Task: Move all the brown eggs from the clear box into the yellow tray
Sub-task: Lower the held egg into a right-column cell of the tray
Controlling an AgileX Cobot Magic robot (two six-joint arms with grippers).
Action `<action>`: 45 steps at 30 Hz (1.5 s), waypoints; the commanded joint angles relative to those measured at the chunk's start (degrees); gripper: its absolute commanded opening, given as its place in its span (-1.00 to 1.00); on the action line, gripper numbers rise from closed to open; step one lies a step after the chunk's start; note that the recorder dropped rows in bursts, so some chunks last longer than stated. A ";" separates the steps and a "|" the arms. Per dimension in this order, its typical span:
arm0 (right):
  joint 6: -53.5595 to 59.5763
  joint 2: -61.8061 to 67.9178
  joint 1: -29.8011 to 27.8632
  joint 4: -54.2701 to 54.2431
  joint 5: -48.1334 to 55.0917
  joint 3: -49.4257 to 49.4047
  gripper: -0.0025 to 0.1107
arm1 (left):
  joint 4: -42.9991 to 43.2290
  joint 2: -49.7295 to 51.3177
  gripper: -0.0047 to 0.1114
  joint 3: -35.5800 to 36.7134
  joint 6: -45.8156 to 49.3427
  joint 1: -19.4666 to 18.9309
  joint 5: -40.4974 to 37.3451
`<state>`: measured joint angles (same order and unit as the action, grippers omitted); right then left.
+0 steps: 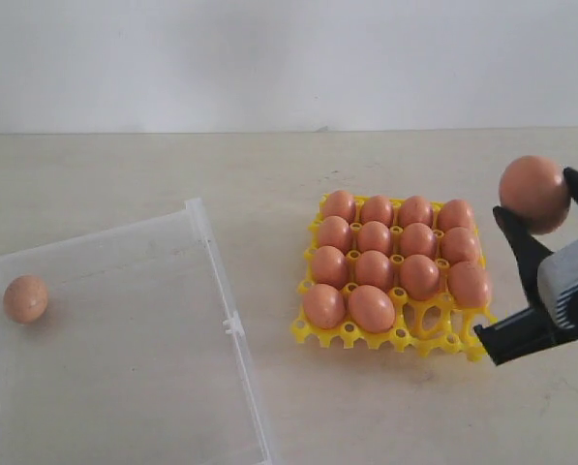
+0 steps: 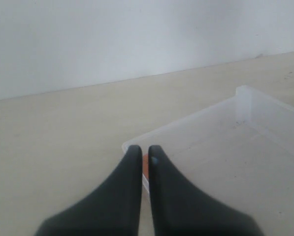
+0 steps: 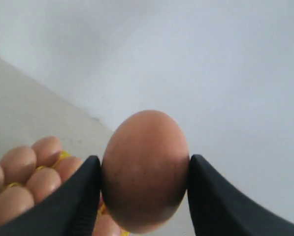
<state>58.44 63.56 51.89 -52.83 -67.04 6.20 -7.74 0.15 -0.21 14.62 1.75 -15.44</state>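
Observation:
My right gripper [image 1: 538, 200] is shut on a brown egg [image 1: 533, 192] and holds it in the air just right of the yellow tray [image 1: 430, 322]. In the right wrist view this egg [image 3: 145, 169] fills the gap of the gripper [image 3: 144, 166], with both black fingers pressed on its sides. Several brown eggs [image 1: 374, 237] fill the tray, except two cups in its near row. One more egg [image 1: 25, 298] lies at the clear box's [image 1: 199, 231] far left. My left gripper [image 2: 144, 151] is shut on nothing, above a corner of the box [image 2: 225, 147]; a sliver of that egg [image 2: 145, 166] shows behind its fingers.
The box and tray sit on a pale beige table [image 1: 269, 174] with a white wall behind. A small clip tab [image 1: 234, 324] sticks out from the box's right rim. Bare tabletop separates box and tray. The left arm is out of the exterior view.

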 commanded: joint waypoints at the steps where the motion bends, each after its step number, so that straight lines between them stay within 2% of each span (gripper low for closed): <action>1: -5.71 -0.60 0.01 1.53 -2.92 2.17 -0.96 | -0.40 -0.15 -0.85 0.21 -0.03 0.17 0.42; 5: -20.59 -0.60 0.01 4.32 -2.92 6.12 -0.96 | -0.40 -0.15 -0.85 0.21 -0.03 0.17 0.42; 9: -41.07 -0.60 0.01 7.96 -2.92 9.11 -0.96 | -0.40 -0.15 -0.85 0.21 -0.03 0.17 0.42; 14: -61.08 -0.60 0.01 15.02 -0.58 9.83 -0.96 | -0.40 -0.15 -0.85 0.21 -0.03 0.17 0.42; 18: -62.49 -0.60 0.01 26.02 11.48 9.83 -0.96 | -0.40 -0.15 -0.85 0.21 -0.03 0.17 0.42; 22: -59.94 -0.60 -2.14 29.89 18.32 9.83 -0.96 | -0.40 -0.15 -0.85 0.21 -0.03 0.17 0.42; 25: -58.89 -0.60 -10.67 30.98 20.61 9.83 -0.96 | -0.40 -0.15 -0.85 0.21 -0.03 0.17 0.42; 27: -58.99 -0.39 -19.72 35.14 23.03 10.68 -0.96 | -0.40 -0.15 -0.85 0.21 -0.03 0.17 0.42; 31: -61.73 1.10 -38.27 54.32 37.67 17.77 -0.96 | -0.40 -0.15 -0.85 0.21 -0.03 0.17 0.42; 34: -70.18 2.93 -45.23 71.52 49.68 24.55 -0.96 | -0.40 -0.15 -0.85 0.21 -0.03 0.17 0.42; 36: -79.76 3.11 -46.20 84.09 53.82 25.91 -0.96 | -0.40 -0.15 -0.85 0.21 -0.03 0.17 0.42; 38: -90.31 3.11 -45.68 96.16 52.07 25.34 -0.96 | -0.40 -0.15 -0.85 0.21 -0.03 0.17 0.42; 42: -119.96 3.86 -45.02 126.63 36.49 22.96 -0.96 | -0.40 -0.15 -0.85 0.21 -0.03 0.17 0.42; 45: -128.06 6.58 -45.02 141.69 33.94 22.25 -0.96 | -0.40 -0.15 -0.85 0.21 -0.03 0.17 0.42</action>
<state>-59.97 68.15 6.87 73.63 -29.20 29.20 -7.74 0.15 -0.21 14.62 1.75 -15.44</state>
